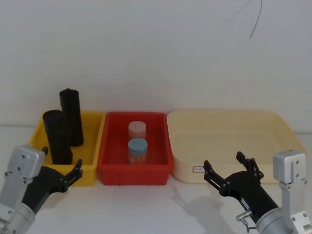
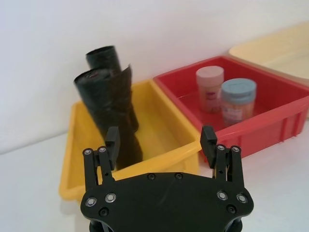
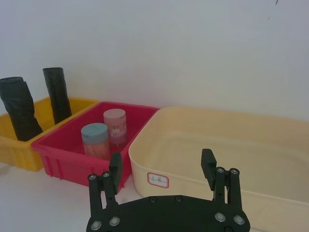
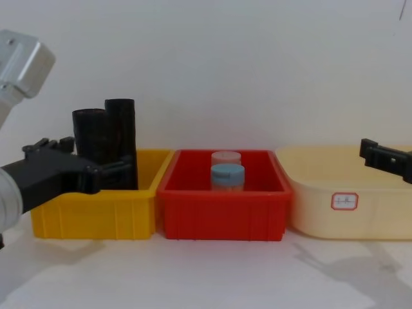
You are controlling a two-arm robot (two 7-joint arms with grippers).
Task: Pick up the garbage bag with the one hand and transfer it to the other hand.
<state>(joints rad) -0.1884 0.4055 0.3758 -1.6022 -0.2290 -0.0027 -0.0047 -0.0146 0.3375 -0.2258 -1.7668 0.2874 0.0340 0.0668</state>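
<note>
Left gripper (image 2: 160, 139): jaws wide, empty, poised just short of the yellow bin (image 2: 72, 150). The garbage bag (image 2: 113, 111) stands leaning inside that bin, directly ahead of the fingertips and off-centre toward one finger. The taller roll (image 2: 102, 57) is close behind it. Right gripper (image 1: 225, 165): jaws also wide, empty, well apart from the left one, before the cream tray (image 1: 229, 141).

Note for the grasp: centre on the bag first, enter above the rim, grip its upper half clear of the rear roll, then lift straight up.
</note>
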